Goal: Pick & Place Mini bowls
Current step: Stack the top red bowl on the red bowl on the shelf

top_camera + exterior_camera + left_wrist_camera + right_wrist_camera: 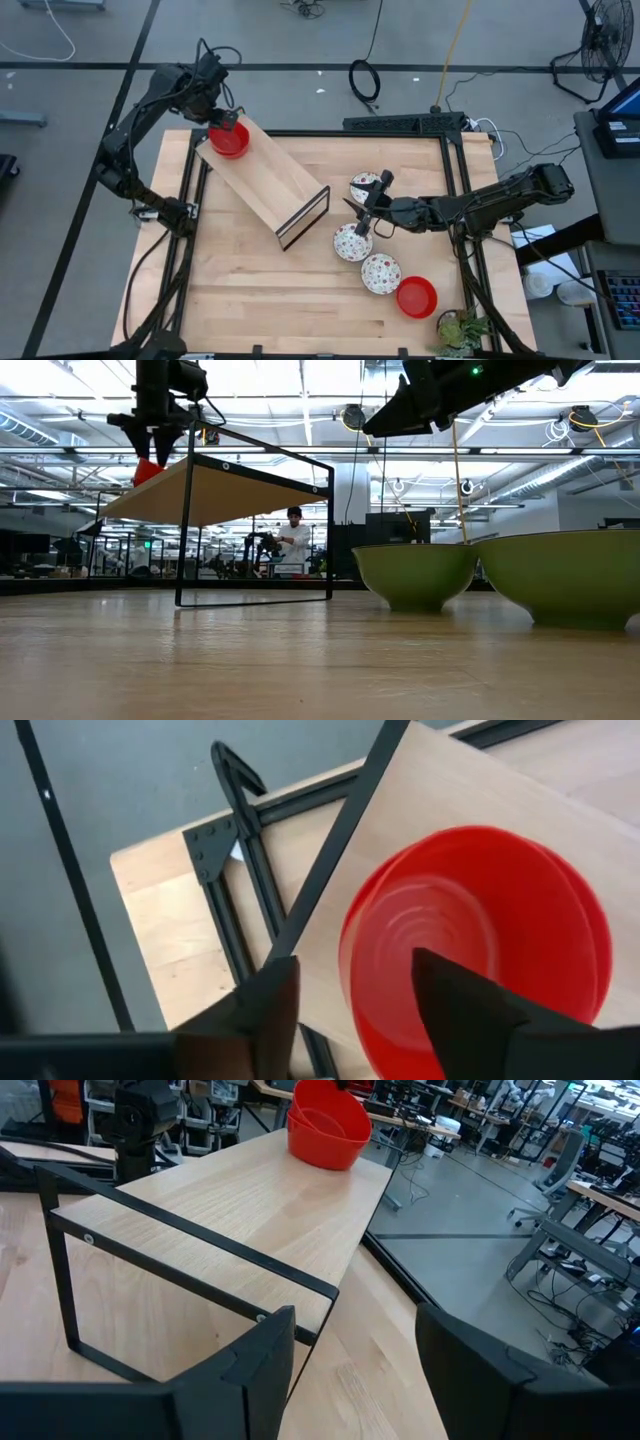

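Two glossy red mini bowls sit nested on the far-left end of a raised wooden shelf. My left gripper hangs open just above them. One finger is outside the upper bowl's rim, the other over its hollow; I cannot tell whether either finger touches it. Three white, red-patterned bowls and one red bowl rest on the table at right. My right gripper is open and empty, hovering among the white bowls and facing the shelf.
The shelf stands on a black wire frame, slanting across the table's left middle. A potted plant sits at the near-right corner and a power strip lies beyond the far edge. Bare wood lies near and left. A person stands far behind.
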Robot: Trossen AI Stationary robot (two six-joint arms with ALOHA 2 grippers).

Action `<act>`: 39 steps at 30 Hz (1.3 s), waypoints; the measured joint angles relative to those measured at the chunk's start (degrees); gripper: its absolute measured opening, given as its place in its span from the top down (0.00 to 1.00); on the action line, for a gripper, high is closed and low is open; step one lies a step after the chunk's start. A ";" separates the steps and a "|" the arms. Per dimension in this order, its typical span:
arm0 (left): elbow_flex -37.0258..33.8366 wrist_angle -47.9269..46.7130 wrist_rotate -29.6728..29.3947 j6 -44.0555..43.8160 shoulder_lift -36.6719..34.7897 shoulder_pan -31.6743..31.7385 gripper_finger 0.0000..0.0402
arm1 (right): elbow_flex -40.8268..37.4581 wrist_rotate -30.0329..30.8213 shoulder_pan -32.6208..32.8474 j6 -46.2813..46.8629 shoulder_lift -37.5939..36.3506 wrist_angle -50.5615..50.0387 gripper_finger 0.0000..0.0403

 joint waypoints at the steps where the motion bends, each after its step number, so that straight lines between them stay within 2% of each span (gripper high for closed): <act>1: 0.00 0.05 0.26 -0.02 0.00 0.00 0.48 | 0.00 0.00 0.00 0.00 0.01 -0.01 0.52; 7: 0.02 0.30 4.20 2.51 -0.62 0.00 0.44 | 0.00 0.00 0.00 0.00 0.01 0.00 0.52; 12: 0.02 3.77 6.79 3.32 -3.65 0.00 0.49 | 0.00 0.00 0.00 0.19 0.01 -0.38 0.52; 14: 0.09 4.66 6.84 3.23 -5.20 0.37 0.56 | 0.00 -0.02 0.00 1.33 0.01 -0.91 0.52; 18: 0.04 1.43 10.02 2.93 -7.72 1.49 0.82 | 0.00 -0.02 0.04 1.99 0.01 -1.70 0.52; 20: -1.03 -0.68 9.79 2.79 -8.82 1.09 0.95 | 0.00 0.00 0.30 2.01 0.01 -1.71 0.52; 21: -2.08 -1.07 8.38 2.30 -9.43 0.70 0.97 | 0.00 0.00 0.47 2.01 0.01 -1.70 0.52; 25: -6.83 1.29 5.06 1.90 -11.70 -0.81 0.96 | 0.00 0.00 1.49 1.99 0.01 -1.69 0.52; 31: -12.69 2.60 4.86 2.10 -12.96 -1.20 0.98 | 0.00 0.04 1.99 1.89 0.01 -0.77 0.52; 35: -14.33 3.66 4.77 2.81 -12.95 -1.18 0.99 | 0.00 0.07 1.97 1.31 0.01 0.67 0.52; 39: -12.23 3.63 4.99 2.99 -13.26 -1.18 0.98 | 0.00 0.09 1.97 1.25 0.01 0.70 0.52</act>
